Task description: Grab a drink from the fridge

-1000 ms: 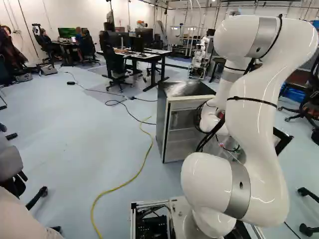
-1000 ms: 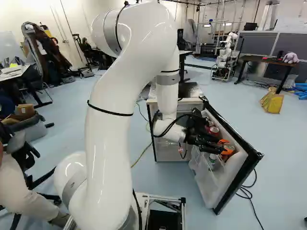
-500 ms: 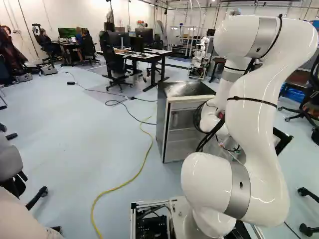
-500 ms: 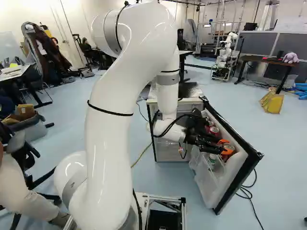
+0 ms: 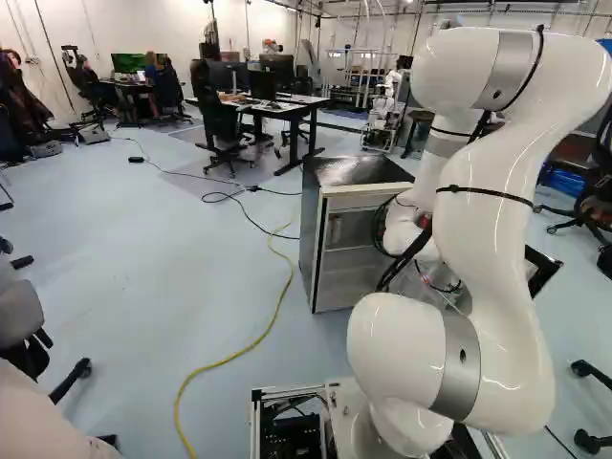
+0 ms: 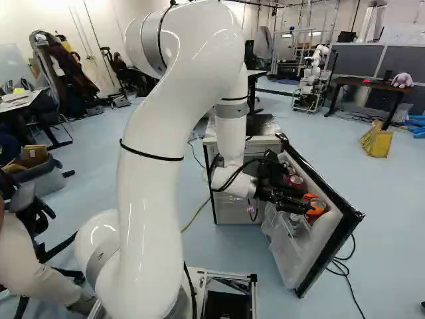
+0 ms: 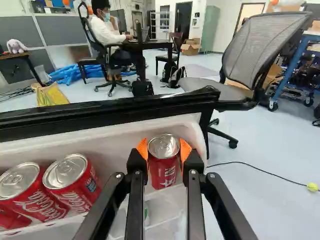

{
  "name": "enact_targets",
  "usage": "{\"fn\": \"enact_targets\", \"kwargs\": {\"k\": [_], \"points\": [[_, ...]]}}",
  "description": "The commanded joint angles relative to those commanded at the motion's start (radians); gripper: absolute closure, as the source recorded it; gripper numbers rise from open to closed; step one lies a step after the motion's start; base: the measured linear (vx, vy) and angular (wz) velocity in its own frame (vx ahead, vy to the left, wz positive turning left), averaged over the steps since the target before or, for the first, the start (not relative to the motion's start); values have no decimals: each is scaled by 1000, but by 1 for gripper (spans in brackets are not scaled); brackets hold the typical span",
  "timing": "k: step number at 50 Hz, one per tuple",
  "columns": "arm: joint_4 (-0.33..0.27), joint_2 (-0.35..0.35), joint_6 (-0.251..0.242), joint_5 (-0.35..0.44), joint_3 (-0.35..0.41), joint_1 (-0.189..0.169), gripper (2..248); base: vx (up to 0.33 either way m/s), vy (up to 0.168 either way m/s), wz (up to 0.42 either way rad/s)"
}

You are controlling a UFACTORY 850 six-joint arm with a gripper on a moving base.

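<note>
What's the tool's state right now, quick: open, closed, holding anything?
Tool: closed on a red can, one orange pad against each side.

Red can — silver-topped, upright, clamped, by the open fridge door's inner side

Open air lies above the end effector at an open refrigerator door, whose black rim bars the way directly ahead. On one side, a row of red cans crowds the door, a gap of white liner separating the nearest from the fingers. On the other, the liner's end wall stands just beside them, with free room past it. A clear plastic bin blocks passage below; the refrigerator body stands behind.
</note>
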Motion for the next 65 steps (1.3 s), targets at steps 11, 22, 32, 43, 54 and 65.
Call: {"fn": "enact_targets", "kwargs": {"k": [11, 22, 32, 43, 54, 65], "points": [[0, 7, 0, 18, 12, 1, 167, 0, 0, 0], [0, 15, 0, 35, 26, 2, 167, 0, 0, 0], [0, 25, 0, 52, 44, 8, 167, 0, 0, 0], [-3, 38, 0, 69, 68, 24, 167, 0, 0, 0], [-8, 52, 0, 88, 92, 42, 167, 0, 0, 0], [-14, 67, 0, 108, 119, 64, 167, 0, 0, 0]]}}
